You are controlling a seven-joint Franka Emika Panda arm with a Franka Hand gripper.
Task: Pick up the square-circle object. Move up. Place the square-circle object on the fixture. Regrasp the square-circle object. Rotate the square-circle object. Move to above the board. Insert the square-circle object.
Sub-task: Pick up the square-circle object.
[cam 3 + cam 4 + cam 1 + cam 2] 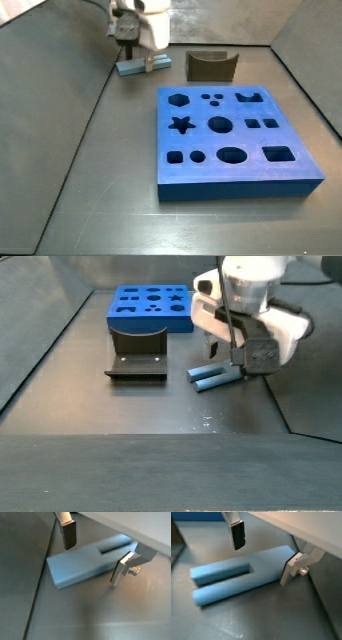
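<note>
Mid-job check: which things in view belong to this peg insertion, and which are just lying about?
In the job:
- slim pale blue slotted bar, lying between the open gripper fingers
- dark notched fixture
- bright-blue board with shaped holes

Lying about:
- nothing else visible

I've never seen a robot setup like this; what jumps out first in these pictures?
The bright blue board, full of dark shaped holes, lies flat on the grey floor. Behind it stands the small dark fixture. To one side, the white end effector hangs with its jaws open on either side of the pale blue square-circle object lying on the floor.
</note>
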